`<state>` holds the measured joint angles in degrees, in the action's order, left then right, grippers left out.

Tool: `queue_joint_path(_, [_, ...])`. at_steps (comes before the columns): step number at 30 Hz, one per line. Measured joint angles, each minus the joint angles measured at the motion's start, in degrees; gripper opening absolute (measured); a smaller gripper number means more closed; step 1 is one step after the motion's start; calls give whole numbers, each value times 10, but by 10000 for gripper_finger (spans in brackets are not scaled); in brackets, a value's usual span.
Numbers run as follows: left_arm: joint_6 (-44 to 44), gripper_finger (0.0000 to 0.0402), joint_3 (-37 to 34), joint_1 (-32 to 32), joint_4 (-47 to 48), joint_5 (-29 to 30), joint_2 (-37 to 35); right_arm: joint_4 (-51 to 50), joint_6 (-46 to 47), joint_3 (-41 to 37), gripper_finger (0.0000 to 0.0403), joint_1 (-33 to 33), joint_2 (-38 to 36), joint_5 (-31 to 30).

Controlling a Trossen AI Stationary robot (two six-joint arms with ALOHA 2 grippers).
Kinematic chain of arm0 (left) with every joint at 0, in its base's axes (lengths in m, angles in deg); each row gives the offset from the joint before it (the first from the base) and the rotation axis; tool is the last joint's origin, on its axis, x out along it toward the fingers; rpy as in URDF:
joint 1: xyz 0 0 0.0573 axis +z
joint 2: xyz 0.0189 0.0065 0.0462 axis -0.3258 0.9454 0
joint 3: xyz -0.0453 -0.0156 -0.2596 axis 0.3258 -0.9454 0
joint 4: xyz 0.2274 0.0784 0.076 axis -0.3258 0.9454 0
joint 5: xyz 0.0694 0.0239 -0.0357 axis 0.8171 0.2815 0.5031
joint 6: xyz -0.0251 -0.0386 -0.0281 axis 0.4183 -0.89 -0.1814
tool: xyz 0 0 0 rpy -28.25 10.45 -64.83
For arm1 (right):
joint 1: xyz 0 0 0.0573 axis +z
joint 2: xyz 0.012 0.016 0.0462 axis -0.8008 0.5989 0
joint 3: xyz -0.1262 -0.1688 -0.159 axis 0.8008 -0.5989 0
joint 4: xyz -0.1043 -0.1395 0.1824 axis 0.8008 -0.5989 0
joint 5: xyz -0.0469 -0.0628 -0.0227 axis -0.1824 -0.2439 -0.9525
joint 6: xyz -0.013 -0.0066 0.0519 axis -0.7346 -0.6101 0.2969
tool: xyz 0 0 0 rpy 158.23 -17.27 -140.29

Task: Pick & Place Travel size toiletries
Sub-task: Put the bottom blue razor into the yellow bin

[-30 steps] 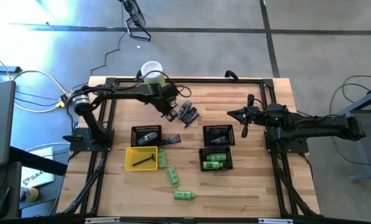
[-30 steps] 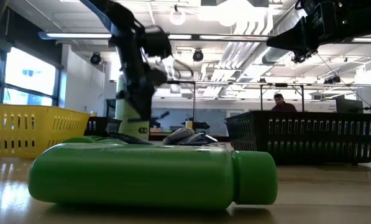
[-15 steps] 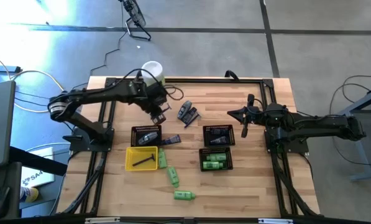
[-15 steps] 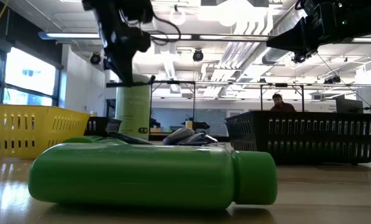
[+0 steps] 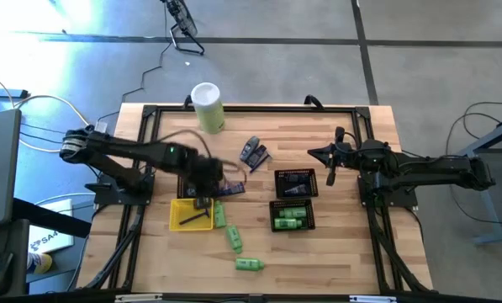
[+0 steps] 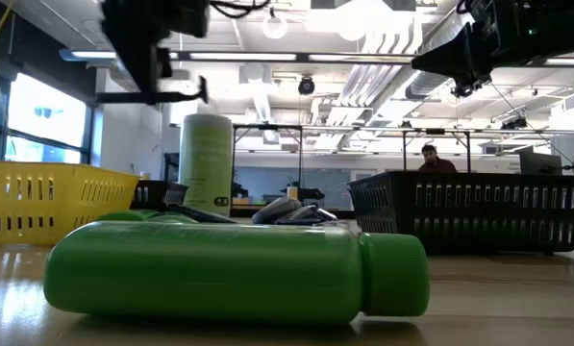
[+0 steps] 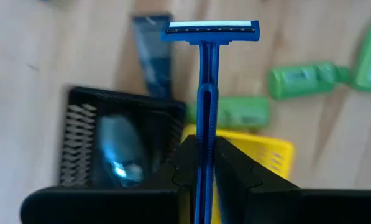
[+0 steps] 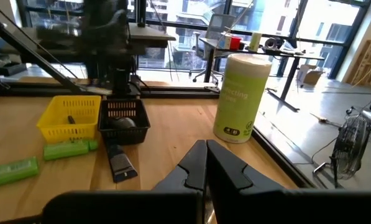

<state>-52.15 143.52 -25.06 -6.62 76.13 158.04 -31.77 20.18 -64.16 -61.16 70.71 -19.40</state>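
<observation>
Blue razor (image 7: 205, 93) – no legible writing

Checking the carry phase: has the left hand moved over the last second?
Yes. The left hand, shut on a blue razor, has swung away from the pale-green canister toward the yellow tray and left black basket.

Grey floor (image 5: 318, 21), bright windows (image 8: 173, 18)
</observation>
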Motion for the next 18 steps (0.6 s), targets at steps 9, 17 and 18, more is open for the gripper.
queue_joint_path(9, [-150, 33, -41, -148, 2, 43, 0, 0, 15, 0, 3, 0, 1, 0])
queue_joint_path(17, [-290, 33, -106, -213, -5, 87, 0, 3, 15, 0, 3, 0, 16, 0])
queue_joint_path(18, [-303, 33, -114, -217, -9, 87, 0, 4, 15, 0, 3, 0, 17, 0])
